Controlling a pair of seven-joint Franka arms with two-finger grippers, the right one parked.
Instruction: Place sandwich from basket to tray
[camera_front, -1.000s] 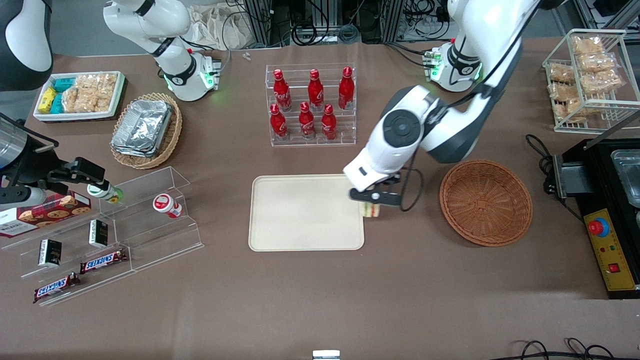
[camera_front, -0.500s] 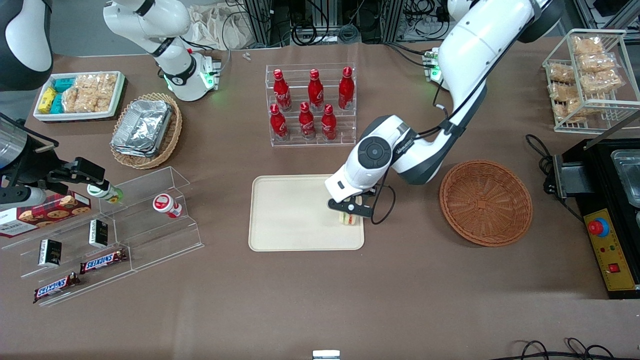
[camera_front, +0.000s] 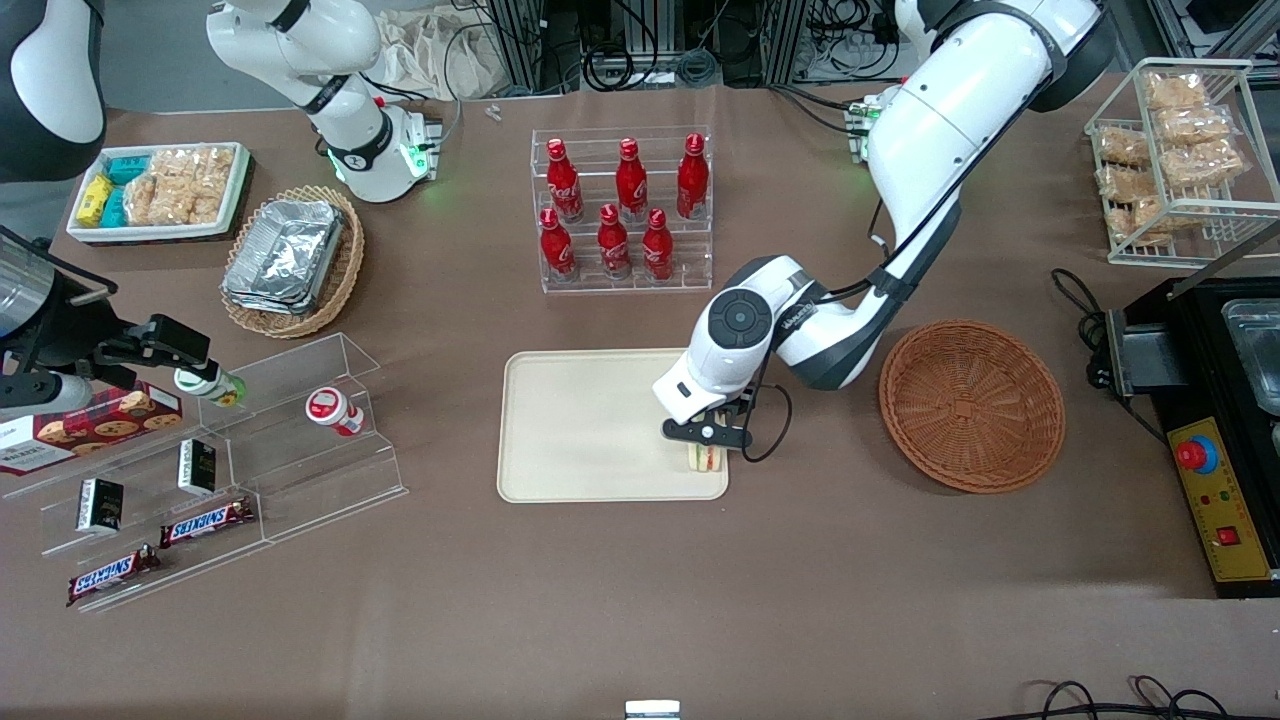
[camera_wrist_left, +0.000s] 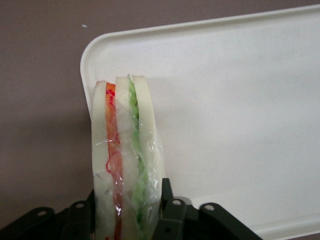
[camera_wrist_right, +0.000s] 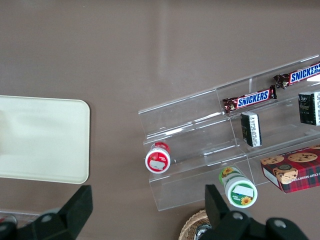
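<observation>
my pincer (camera_front: 706, 447) is letting go of sandwich (camera_front: 705, 458), fingers still by both bread sides, on tray (camera_front: 580, 430) corner nearest basket (camera_front: 971, 404). step: placing. next i think: lift straight up.

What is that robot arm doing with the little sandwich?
The gripper is opening to let go of the sandwich on a corner of the tray, the corner nearest the basket. The basket has nothing in it now. The sandwich is wrapped in clear film and stands on its edge between the fingers. It is being let go now.
</observation>
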